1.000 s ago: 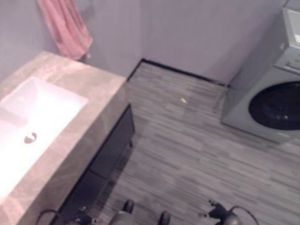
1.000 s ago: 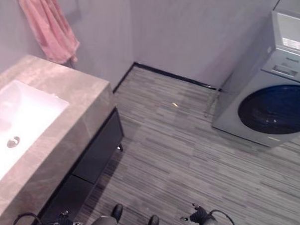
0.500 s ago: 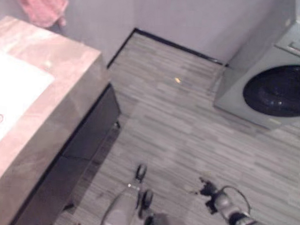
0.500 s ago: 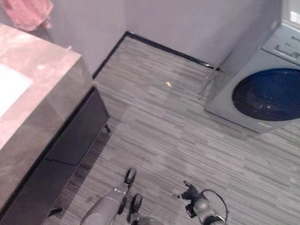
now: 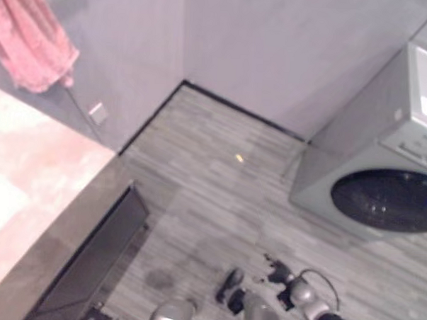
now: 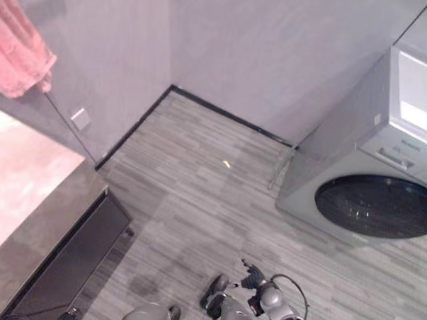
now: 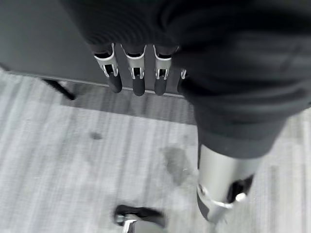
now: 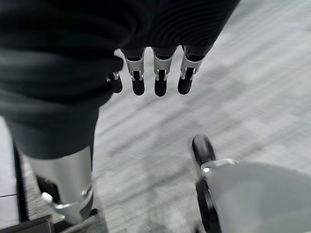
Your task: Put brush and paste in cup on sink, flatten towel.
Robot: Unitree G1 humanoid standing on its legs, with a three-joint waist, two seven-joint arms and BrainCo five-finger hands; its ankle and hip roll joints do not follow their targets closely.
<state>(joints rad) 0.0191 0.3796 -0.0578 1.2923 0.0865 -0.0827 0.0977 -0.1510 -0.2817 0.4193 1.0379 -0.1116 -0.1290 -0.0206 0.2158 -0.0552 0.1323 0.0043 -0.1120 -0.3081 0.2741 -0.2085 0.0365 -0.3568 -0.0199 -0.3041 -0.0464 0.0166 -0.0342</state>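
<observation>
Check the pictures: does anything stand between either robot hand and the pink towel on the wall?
The stone counter does, for the left hand. The pink towel hangs above the stone counter; the left robot hand and the right robot hand hang empty over bare floor.

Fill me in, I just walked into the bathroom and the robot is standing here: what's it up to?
Nothing is being handled right now. Both hands hang empty over the floor, the left hand near the dark cabinet and the right hand with relaxed fingers. A pink towel hangs bunched on the wall above the stone counter, untouched. A washing machine stands across the room. No brush, paste or cup can be seen.
</observation>
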